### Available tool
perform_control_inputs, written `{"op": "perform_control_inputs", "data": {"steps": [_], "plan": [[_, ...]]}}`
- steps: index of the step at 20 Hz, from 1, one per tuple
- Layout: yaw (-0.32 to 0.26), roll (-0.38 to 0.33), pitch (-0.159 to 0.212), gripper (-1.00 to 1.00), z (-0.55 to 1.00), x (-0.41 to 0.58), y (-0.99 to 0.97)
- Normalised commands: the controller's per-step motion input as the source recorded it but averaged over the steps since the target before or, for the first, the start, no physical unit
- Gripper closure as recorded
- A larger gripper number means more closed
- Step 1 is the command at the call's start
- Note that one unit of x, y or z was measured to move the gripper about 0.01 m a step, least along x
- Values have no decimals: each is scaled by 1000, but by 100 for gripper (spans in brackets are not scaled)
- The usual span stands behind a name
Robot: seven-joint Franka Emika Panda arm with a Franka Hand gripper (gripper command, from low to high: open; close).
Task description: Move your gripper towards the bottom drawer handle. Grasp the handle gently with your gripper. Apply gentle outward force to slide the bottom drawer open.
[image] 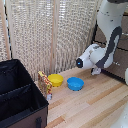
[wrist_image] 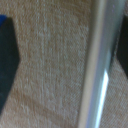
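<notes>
In the wrist view a thin silver bar handle (wrist_image: 97,65) runs across a blurred brown drawer front (wrist_image: 50,60), very close to the camera. My gripper (wrist_image: 64,62) is open. One dark finger (wrist_image: 5,65) shows at one edge of the picture and the other dark finger (wrist_image: 123,45) at the opposite edge. The bar lies between them, nearer the second finger, and I cannot tell if it touches. In the exterior view the white arm (image: 107,47) bends down in front of the dark brown dresser (image: 121,67) at the exterior view's right. Arm and wrist hide the gripper and handle there.
A big black fabric bin (image: 17,95) stands at the exterior view's lower left. A yellow bowl (image: 55,80), a blue bowl (image: 75,83) and a patterned orange packet (image: 45,84) sit on the wooden floor (image: 90,107). A woven screen (image: 50,30) stands behind.
</notes>
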Motion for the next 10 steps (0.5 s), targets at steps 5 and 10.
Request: {"op": "perform_control_inputs", "data": {"steps": [5, 10], "plan": [[-11, 60, 23, 100, 0, 9, -29], [0, 5, 0, 100, -78, -7, 581]]}}
